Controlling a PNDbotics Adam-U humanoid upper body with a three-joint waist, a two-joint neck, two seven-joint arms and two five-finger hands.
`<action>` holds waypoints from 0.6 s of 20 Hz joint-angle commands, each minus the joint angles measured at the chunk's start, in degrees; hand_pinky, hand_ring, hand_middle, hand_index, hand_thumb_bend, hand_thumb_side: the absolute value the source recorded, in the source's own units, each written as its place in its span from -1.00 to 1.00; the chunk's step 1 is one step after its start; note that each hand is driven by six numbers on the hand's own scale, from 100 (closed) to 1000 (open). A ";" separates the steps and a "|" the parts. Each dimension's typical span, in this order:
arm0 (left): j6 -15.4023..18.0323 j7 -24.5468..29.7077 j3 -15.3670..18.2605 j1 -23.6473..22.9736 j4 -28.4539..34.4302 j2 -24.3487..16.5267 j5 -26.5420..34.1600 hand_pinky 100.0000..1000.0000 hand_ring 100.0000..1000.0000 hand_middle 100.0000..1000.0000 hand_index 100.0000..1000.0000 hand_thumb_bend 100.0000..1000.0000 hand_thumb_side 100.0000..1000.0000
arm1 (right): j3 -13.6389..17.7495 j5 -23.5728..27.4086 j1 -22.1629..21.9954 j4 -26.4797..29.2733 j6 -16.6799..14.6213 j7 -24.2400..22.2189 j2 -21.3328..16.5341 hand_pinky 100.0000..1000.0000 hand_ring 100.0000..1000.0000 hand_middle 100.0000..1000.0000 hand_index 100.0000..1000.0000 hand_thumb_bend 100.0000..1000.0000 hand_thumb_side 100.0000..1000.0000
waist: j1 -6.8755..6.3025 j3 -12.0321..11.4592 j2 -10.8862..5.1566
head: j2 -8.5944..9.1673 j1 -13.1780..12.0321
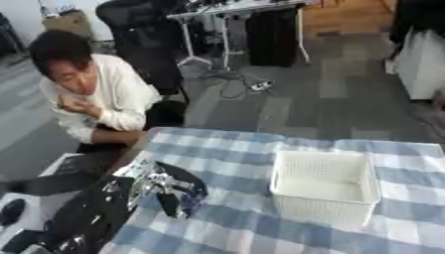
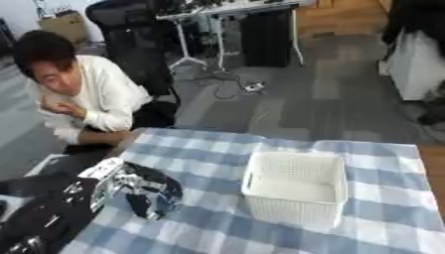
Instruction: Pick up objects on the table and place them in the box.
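Blue-and-white checked tablecloth (image 1: 260,149), white perforated plastic box (image 1: 326,186) standing upright, left hand (image 1: 170,191) just left of it, fingers curled downward, grasp unclear.

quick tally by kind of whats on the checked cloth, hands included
white basket: 1
robot hand, the left hand: 1
loose objects to pick up that I can make out: 0
total: 2

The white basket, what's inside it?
The white basket looks empty: only its pale bottom shows. The near wall hides the front part of the bottom, so something small there could be hidden.
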State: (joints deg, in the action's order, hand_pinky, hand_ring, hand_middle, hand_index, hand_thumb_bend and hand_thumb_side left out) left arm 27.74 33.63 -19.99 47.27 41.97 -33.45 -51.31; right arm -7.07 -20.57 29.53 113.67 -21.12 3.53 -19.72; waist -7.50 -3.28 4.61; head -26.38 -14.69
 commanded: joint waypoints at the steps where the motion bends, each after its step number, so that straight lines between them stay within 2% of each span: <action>1: 2.29 -0.69 1.97 0.95 -0.59 -2.46 -1.19 1.00 1.00 1.00 1.00 0.26 -0.55 | 0.47 -0.29 0.71 0.92 0.23 0.05 -0.99 -0.04 -0.03 0.09 0.23 -0.66 1.00 | 0.30 -0.17 -0.55 | 0.27 -1.04; 4: 6.53 -2.92 3.25 1.64 -1.55 -2.48 -3.19 1.00 1.00 1.00 1.00 0.47 -0.57 | 0.48 -0.33 0.72 0.92 0.24 0.09 -0.96 -0.03 -0.03 0.09 0.23 -0.66 1.00 | 0.37 -0.18 -0.53 | 0.37 -1.24; 8: 12.12 -8.74 4.56 2.36 -2.05 -2.30 -9.83 1.00 1.00 1.00 1.00 1.00 -0.65 | 0.50 -0.35 0.73 0.92 0.25 0.14 -0.94 -0.03 -0.03 0.09 0.23 -0.65 1.00 | 0.47 -0.16 -0.49 | 0.58 -1.21; 12: 14.46 -13.13 5.55 3.22 -3.48 -1.60 -17.62 1.00 1.00 1.00 1.00 1.00 -0.64 | 0.50 -0.32 0.79 0.92 0.23 0.12 -0.86 -0.03 -0.03 0.09 0.23 -0.66 1.00 | 0.54 -0.06 -0.45 | 0.65 -1.47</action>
State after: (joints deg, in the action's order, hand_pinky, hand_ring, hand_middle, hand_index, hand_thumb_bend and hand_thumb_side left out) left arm 40.93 21.25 -15.40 49.03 38.46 -33.46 -66.72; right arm -7.01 -20.82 29.53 113.67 -21.00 3.65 -19.73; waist -7.24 -3.27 4.77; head -26.32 -15.22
